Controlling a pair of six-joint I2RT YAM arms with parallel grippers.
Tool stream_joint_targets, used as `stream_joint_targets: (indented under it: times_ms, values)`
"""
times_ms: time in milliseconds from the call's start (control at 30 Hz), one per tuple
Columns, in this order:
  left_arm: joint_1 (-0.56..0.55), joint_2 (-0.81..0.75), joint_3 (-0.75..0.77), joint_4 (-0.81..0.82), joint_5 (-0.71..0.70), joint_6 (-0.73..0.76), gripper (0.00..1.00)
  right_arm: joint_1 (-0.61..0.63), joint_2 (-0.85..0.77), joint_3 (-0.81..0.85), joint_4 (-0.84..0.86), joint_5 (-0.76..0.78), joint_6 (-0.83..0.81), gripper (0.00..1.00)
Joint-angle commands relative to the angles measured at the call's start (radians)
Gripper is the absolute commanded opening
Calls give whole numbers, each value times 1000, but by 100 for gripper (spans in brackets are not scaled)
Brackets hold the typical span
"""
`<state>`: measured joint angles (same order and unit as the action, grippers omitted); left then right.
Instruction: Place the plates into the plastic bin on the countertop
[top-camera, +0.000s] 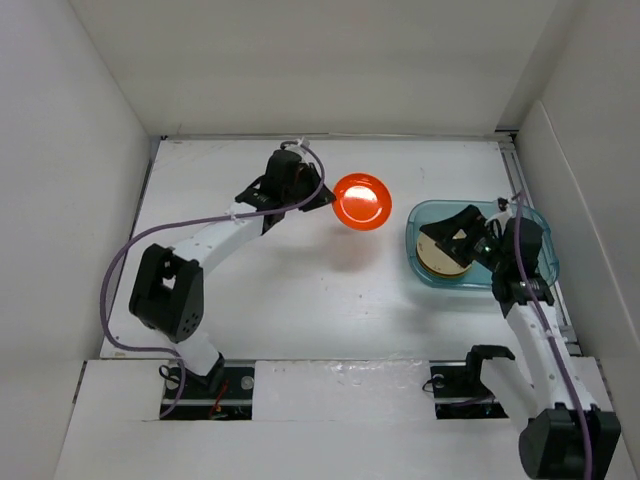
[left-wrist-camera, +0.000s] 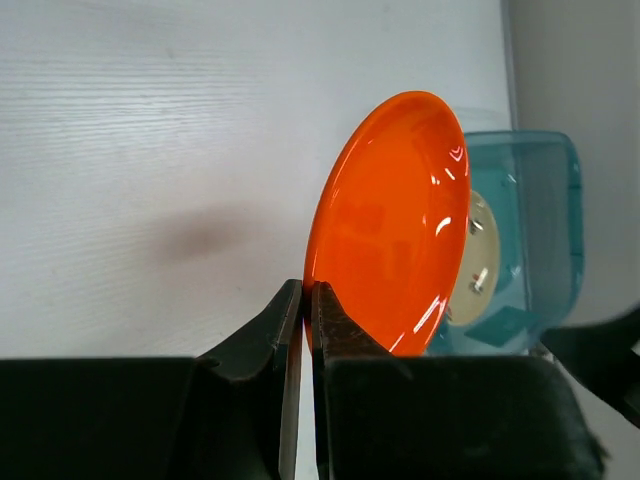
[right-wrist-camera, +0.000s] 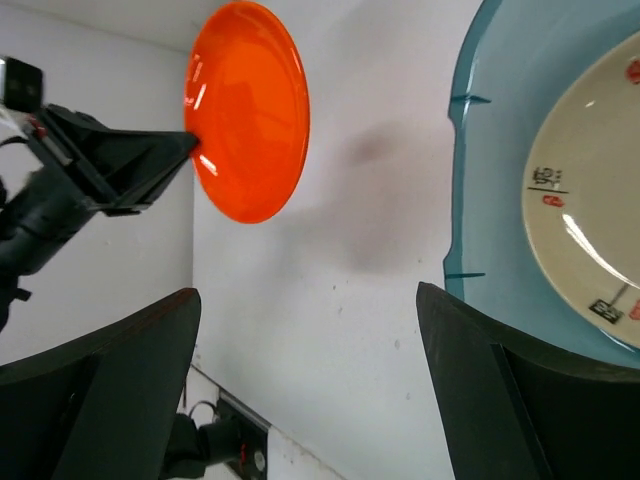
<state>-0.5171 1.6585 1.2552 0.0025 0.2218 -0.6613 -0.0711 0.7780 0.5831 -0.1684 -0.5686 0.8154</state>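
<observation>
White table (top-camera: 300, 300), left gripper (left-wrist-camera: 305, 300) clenched on rim of orange plate (left-wrist-camera: 395, 220), held tilted off the surface beside teal bin (right-wrist-camera: 500, 120), right gripper (right-wrist-camera: 308, 295) spread wide, grasping nothing, cream plate (right-wrist-camera: 590, 210) inside bin

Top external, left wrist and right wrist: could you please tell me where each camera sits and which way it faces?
Top external: above and behind the arms, looking down on the countertop; both arms show, left gripper pinching the orange plate, right gripper over the plastic bin.
Left wrist: on the left arm, looking along its closed fingers, past the plate to the bin.
Right wrist: on the right arm, looking between its open fingers at the bin's edge and cream plate.
Shared: every view shows the orange plate and bin.
</observation>
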Motion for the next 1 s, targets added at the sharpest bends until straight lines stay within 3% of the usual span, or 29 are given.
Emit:
stream_joint_targets:
  times_ms: [0, 233, 300, 400, 433, 533, 567, 600, 633, 800, 967]
  values:
    - [-20, -98, -62, 59, 117, 15, 0, 86, 79, 26, 202, -20, -18, 94]
    - [-29, -193, -92, 59, 180, 15, 0, 296, 274, 103, 302, 133, -30, 92]
    - [-29, -219, -117, 59, 197, 15, 0, 335, 325, 121, 332, 156, -30, 86]
    - [-29, -246, -146, 71, 218, 15, 0, 361, 401, 133, 403, 165, 7, 66]
    - [-29, -246, -146, 71, 218, 15, 0, 361, 423, 133, 423, 165, 28, 47]
    - [-29, -246, -155, 62, 197, 25, 0, 381, 423, 133, 463, 193, 57, 1]
    - [-29, -246, -146, 3, 173, 25, 9, 381, 423, 123, 463, 214, 91, 0]
    - [-29, -246, -113, -39, 72, 25, 68, 381, 406, 113, 463, 277, 115, 0]
    - [-29, -246, -112, -65, 27, 25, 99, 367, 391, 88, 448, 311, 140, 0]
    - [-29, -356, -123, -124, -181, -7, 100, 281, 207, 17, 180, 582, 243, 0]
    - [-29, -417, -148, -141, -223, -17, 100, 135, -12, -83, -11, 720, 268, 0]
